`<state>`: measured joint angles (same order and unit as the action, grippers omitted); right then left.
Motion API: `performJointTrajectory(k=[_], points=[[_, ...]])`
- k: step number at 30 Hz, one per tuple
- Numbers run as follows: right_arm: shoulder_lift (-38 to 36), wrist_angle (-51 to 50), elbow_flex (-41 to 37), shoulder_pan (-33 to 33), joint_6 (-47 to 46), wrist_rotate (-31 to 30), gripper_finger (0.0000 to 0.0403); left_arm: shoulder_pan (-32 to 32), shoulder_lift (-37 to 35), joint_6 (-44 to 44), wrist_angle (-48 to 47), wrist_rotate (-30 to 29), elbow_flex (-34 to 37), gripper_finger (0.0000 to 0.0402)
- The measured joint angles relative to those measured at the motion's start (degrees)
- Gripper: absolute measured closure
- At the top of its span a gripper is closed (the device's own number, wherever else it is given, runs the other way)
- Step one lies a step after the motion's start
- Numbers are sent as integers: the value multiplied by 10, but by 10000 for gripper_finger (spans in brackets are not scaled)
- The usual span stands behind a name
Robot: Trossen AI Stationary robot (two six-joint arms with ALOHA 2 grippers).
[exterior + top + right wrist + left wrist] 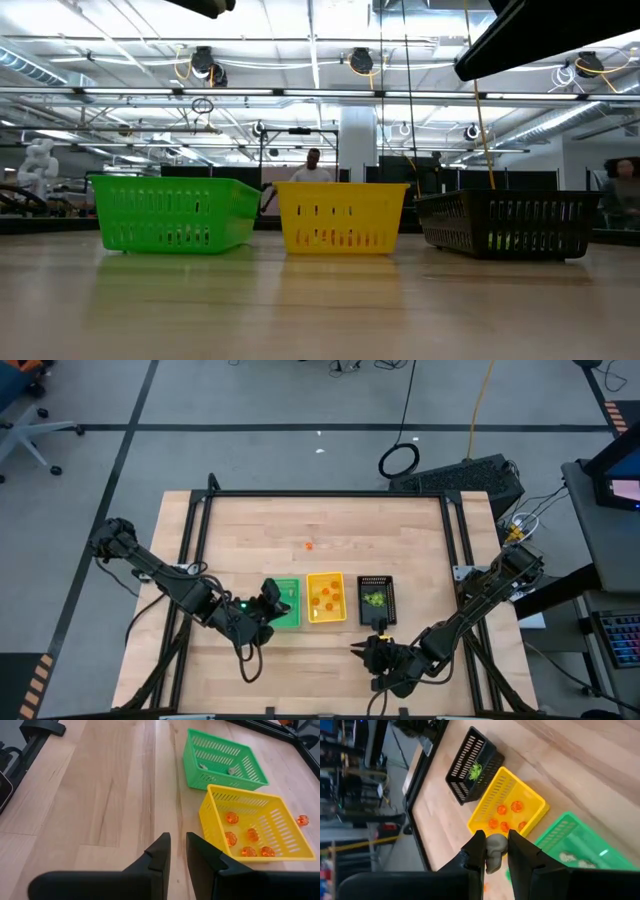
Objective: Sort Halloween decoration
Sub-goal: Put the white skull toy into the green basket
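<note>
Desk [320,520]: pale wood, broad, with three trays in a row across its middle and one loose orange trinket [308,545] well apart, toward the back.
Left arm: reaches in from the left, and its left gripper [496,854] hangs at the green tray's edge.
Right arm: waits low at the front right, right gripper [177,851] over bare wood, jaws drawn narrow with nothing between them.
Green tray [291,618]: leftmost, a couple of pale pieces lying inside.
Yellow tray [326,617]: middle, holding a handful of orange trinkets.
Black tray [376,617]: rightmost, yellow-green pieces [374,599] clustered in it.
Held piece: a pale whitish-grey trinket [495,851], pinched between the left jaws, up off the desk, close by the green tray.
Handling, my read: tiny, light, hard moulded plastic, likely smooth and rounded, so it could squirt out of a pinch. Take it across its widest middle, squarely, and release low so it doesn't bounce out.
Still to go: that lone orange one on the desk.
</note>
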<state>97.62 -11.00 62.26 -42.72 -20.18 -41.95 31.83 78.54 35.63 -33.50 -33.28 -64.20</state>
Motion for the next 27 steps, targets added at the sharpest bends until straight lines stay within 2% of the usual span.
performJointTrajectory(k=[3,19,23,27], points=[[0,0,0,0,5,0,355,0,0,-63,0,0,0,350],[0,0,0,3,16,0,355,0,0,-532,0,0,0,350],[0,0,0,3,15,-1,355,-2,0,-599,0,0,0,350],[0,4,0,3,14,-15,355,-2,0,-604,2,0,3,350]])
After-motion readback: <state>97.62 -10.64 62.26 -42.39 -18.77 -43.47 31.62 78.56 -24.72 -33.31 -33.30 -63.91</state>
